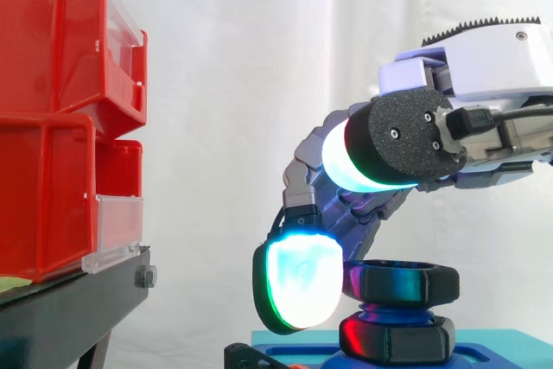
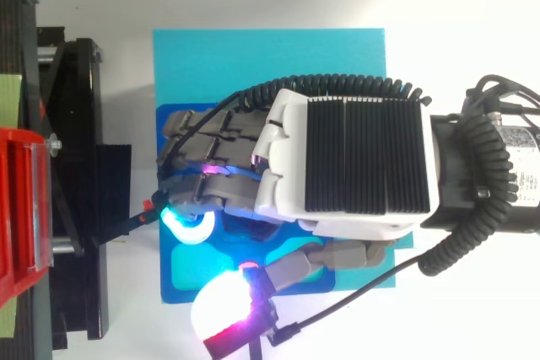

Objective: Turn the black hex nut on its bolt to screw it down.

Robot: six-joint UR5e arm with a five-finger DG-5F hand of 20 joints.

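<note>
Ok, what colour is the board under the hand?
Light blue; the board shows best in the top view.

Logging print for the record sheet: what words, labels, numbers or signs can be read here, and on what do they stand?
None can be read.
Red bins: the clear holders on their fronts show no print.
Black hex nut, blue board, hand: no marks seen.
Wrist part at the top view's right edge: faint specks, too small to read.
</note>
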